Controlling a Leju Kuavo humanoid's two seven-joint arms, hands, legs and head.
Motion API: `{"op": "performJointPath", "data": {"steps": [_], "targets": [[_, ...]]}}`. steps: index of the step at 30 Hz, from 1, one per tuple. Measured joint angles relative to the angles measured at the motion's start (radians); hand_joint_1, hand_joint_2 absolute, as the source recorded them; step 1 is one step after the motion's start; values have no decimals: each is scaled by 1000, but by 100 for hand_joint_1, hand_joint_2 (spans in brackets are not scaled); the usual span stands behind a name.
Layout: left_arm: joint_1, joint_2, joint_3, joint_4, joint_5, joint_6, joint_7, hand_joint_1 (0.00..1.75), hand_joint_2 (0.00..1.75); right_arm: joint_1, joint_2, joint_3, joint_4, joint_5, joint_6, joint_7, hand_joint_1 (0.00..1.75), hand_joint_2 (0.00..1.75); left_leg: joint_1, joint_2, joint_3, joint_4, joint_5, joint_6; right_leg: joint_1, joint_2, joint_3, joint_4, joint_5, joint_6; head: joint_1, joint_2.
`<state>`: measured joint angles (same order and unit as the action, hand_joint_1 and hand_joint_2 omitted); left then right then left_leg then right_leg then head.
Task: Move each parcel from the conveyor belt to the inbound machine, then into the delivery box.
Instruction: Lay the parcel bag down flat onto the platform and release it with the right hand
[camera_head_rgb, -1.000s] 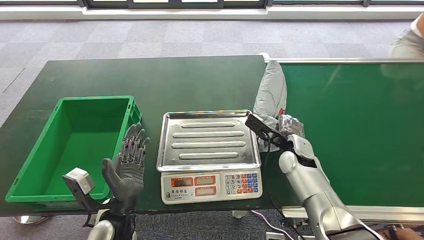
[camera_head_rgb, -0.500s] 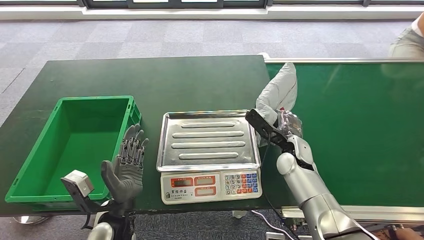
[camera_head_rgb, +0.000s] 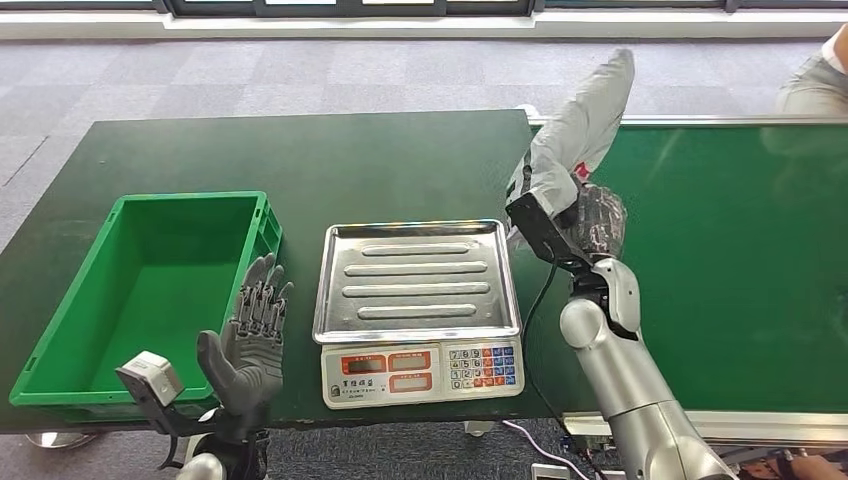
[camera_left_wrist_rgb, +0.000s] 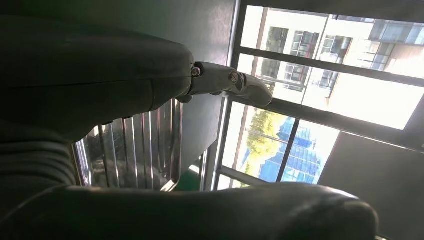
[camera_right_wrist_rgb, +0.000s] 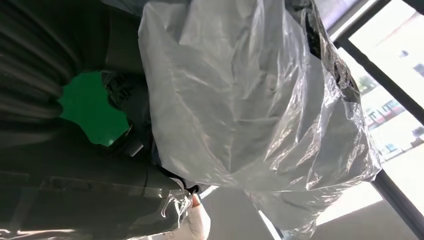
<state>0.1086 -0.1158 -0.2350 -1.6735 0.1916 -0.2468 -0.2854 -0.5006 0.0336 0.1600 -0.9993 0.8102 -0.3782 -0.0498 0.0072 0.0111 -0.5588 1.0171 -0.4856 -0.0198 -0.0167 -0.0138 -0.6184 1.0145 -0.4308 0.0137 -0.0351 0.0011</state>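
Gripping a grey plastic parcel (camera_head_rgb: 578, 130), the right hand (camera_head_rgb: 590, 222) is raised at the left end of the green conveyor belt (camera_head_rgb: 720, 260), just right of the scale. Its fingers are largely hidden behind the wrist camera mount and the crinkled film, so how they wrap the bag is hard to make out in the head view. The parcel stands up from the hand and leans to the far right, its upper end reaching past the belt's far rail over the carpet (camera_head_rgb: 330, 70). It looks soft and limp, pale grey and glossy, with a small red mark near the grip. In the right wrist view the parcel (camera_right_wrist_rgb: 250, 110) is a wrinkled translucent sheet, and the dark hand (camera_right_wrist_rgb: 75, 165) behind it is in shadow.

On the dark tabletop (camera_head_rgb: 300, 160) the inbound machine (camera_head_rgb: 418, 300), a scale with a ribbed steel tray and a keypad, sits between the belt and the green delivery box (camera_head_rgb: 75, 330). The left hand (camera_head_rgb: 250, 340) hovers at the near edge between box and scale, palm up, fingers spread, holding nothing. A person's sleeve (camera_head_rgb: 815, 85) is cut off at the far right corner.
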Motion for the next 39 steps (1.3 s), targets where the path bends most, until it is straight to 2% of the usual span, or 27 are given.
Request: {"op": "performJointPath", "data": {"steps": [5, 9, 13, 19, 21, 24, 28, 39], "targets": [[0, 0, 0, 0, 0, 0, -2, 0, 0, 12, -6, -1, -71, -1, 0, -3, 175, 175, 0, 0, 0, 0, 0, 0, 0, 0, 0, 0, 0, 0, 0, 0], [-10, 0, 0, 7, 0, -11, -7, 0, 0, 47, -6, 2, -165, 12, -55, -62, 175, 175, 0, -1, -1, 0, 0, 0, 0, -2, 0, 0, 0, 0, 0, 0], [-42, -1, 0, 32, 0, -24, -14, 0, 0, 80, 1, 30, -317, 49, -39, -36, 175, 175, 0, 0, -1, 0, 0, -1, 1, 0, -1, 0, 0, 0, 0, 0], [-55, -1, 0, 51, 0, -29, -16, 0, 0, 94, 2, 49, -384, 44, -46, -36, 175, 175, 0, 0, -1, 0, 0, -1, 0, 0, -1, 0, 0, 0, 0, 0], [-56, -1, 0, 55, 0, -30, -16, 0, 0, 97, 2, 51, -391, 40, -44, -40, 175, 175, 0, 0, -1, 0, 0, -1, 0, 0, -1, 0, 0, 0, 0, 0], [-66, -1, 0, 62, 8, -38, -18, 0, 0, 96, 7, 66, -387, 4, 12, -85, 175, 175, 0, 0, -2, 0, 0, -1, 0, 0, -1, 0, 0, 0, 0, 0], [-104, -1, 0, 84, 31, -46, -19, 0, 0, 88, 41, 132, -323, -31, 41, -146, 175, 175, 0, 0, 0, 0, 1, -1, 1, 0, -1, 0, 0, 0, 0, 0], [-131, -1, 0, 116, 84, -36, -26, 0, 0, 60, 92, 257, -191, -88, 112, -164, 175, 175, 1, -1, -2, 0, 2, -2, 1, -1, -1, 0, 0, -1, 0, 0]]}}
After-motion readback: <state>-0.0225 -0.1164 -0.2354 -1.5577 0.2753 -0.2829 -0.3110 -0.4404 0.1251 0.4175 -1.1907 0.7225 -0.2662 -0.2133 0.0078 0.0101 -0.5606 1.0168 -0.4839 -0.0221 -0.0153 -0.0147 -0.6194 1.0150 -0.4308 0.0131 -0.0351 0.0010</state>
